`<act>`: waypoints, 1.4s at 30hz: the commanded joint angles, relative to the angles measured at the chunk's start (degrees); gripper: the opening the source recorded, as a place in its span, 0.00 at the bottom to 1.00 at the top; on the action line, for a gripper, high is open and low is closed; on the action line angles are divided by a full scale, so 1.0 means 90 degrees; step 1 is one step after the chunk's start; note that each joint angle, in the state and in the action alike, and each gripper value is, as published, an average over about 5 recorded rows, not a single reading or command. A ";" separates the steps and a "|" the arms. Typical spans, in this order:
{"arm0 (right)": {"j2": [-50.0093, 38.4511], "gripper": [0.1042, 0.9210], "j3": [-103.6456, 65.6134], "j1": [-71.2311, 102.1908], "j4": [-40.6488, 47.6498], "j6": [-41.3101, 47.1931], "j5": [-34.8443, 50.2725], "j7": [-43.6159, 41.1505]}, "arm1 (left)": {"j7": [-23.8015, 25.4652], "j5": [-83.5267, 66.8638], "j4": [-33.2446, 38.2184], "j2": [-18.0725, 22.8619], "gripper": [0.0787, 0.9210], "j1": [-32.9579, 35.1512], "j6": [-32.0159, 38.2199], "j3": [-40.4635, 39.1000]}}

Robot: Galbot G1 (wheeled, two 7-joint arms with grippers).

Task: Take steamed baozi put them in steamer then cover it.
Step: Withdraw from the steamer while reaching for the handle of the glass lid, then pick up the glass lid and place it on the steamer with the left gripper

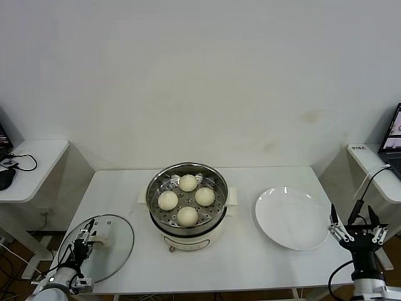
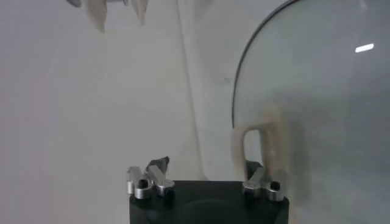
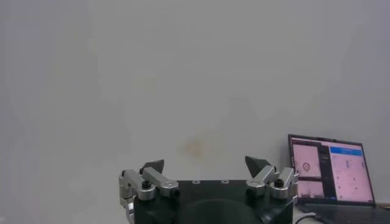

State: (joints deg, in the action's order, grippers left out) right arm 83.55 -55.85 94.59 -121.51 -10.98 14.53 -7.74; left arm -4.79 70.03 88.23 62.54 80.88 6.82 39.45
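Observation:
The steamer (image 1: 154, 190) stands mid-table on its white base, uncovered, with several cream-white baozi (image 1: 188, 182) on its perforated tray. The cover (image 1: 119, 242), a clear glass lid, lies flat at the table's front left corner. My left gripper (image 1: 84, 241) sits low at the lid's cream handle (image 1: 103, 239). In the left wrist view the handle (image 2: 268, 131) rises against one finger while the other finger stands well apart, so the left gripper (image 2: 207, 164) is open and the glass (image 2: 317, 91) fills the space beyond. My right gripper (image 1: 357, 227) waits open off the table's front right corner, holding nothing (image 3: 206, 163).
A flat white plate (image 1: 291, 219) lies to the right of the steamer. Small side tables stand at the far left (image 1: 34, 163) and far right (image 1: 376, 169), the right one carrying a laptop (image 3: 332, 176). A pale wall closes the back.

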 commanded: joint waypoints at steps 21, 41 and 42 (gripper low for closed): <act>-0.0092 0.88 0.0370 -0.0030 0.0001 -0.0003 -0.0224 -0.0087 | 0.0502 -0.1322 0.2340 -0.0366 0.06 0.0679 -0.1315 0.0827; -0.0096 0.88 0.0777 -0.0034 0.0165 -0.0102 -0.1090 -0.0117 | 0.1533 -0.1576 0.3655 -0.0824 0.06 -0.0919 -0.2890 -0.1235; -0.0079 0.88 0.0801 -0.0049 0.0195 -0.0113 -0.1148 -0.0113 | 0.1543 -0.1548 0.3585 -0.0806 0.06 -0.1116 -0.2944 -0.1470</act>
State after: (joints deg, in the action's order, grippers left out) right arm 82.55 -50.29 94.43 -120.82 -11.66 8.55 -8.87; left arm 5.89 56.82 117.40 56.86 80.97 -13.26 39.91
